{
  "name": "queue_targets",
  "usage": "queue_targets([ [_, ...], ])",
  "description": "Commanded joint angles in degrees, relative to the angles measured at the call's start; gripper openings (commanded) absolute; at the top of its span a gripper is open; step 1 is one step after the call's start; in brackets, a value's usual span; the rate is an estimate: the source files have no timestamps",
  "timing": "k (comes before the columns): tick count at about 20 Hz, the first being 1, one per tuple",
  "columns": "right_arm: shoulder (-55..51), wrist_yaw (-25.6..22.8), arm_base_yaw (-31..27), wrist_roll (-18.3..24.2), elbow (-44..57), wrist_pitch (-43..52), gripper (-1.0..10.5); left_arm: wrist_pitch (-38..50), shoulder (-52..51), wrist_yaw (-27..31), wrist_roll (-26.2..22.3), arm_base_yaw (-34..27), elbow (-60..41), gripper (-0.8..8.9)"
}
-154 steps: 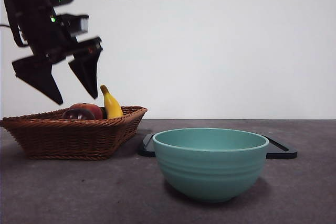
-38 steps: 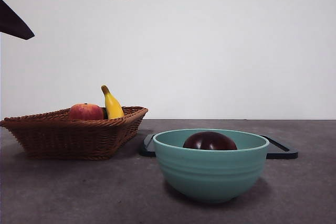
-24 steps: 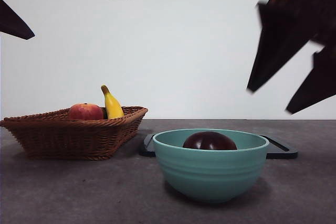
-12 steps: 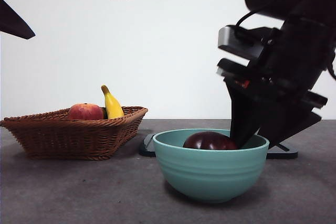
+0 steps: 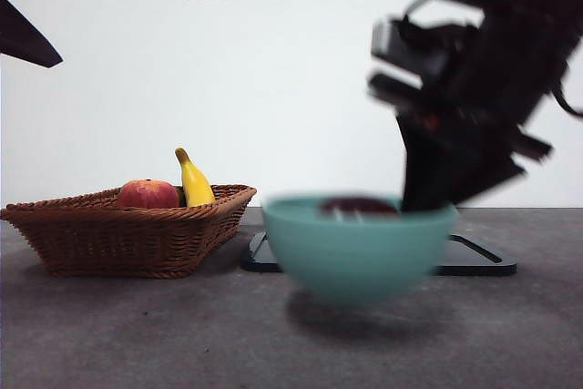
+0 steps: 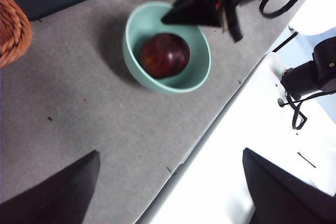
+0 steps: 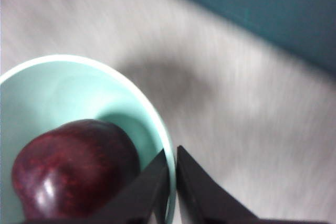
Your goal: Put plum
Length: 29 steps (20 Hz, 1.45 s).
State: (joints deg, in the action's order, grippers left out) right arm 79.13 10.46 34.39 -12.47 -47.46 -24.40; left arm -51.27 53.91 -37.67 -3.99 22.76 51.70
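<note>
Lifted off the table since half a second ago, the teal bowl [image 5: 359, 248] hangs blurred — the right gripper [image 7: 171, 169] clamps its rim, jaws nearly together. Inside lies the plum [image 7: 73, 174]. Left gripper [image 6: 168, 192] waits high — jaws wide apart.

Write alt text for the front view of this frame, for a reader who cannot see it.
The right hand grips the rim of a teal bowl holding the dark plum; the bowl is blurred by motion above its shadow on the grey table. A wicker basket beside it holds a red fruit and a banana.
</note>
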Motion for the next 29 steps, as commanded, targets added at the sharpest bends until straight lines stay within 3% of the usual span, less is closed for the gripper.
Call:
queue_targets([
  [1,0.28,-0.09,-1.29,-0.59,-5.01,-0.72,0.1,0.26,0.22,-0.31,-1.16,0.24,0.5,4.34],
  [6,3.26,0.0,-7.85,0.28,-13.07,-0.74,0.1,0.24,0.22,-0.31,-1.18,0.24,0.5,4.34],
  [11,12.94,0.04,-13.64,1.79,-23.82,-1.81,0.1,0.24,0.22,-0.31,-1.18,0.24,0.5,4.34],
  [19,26.86,0.0,-15.85,2.36,-28.55,1.73,0.1,0.2,0.22,-0.31,-1.18,0.24,0.5,4.34],
  [26,29.09,-0.02,-15.85,2.4,-28.52,1.49,0.1,0.22,0.22,-0.28,-1.16,0.24,0.5,4.34],
  [29,29.07,-0.04,-15.82,1.95,-28.52,1.09,2.2,0.2,0.22,-0.28,-1.16,0.24,0.5,4.34],
])
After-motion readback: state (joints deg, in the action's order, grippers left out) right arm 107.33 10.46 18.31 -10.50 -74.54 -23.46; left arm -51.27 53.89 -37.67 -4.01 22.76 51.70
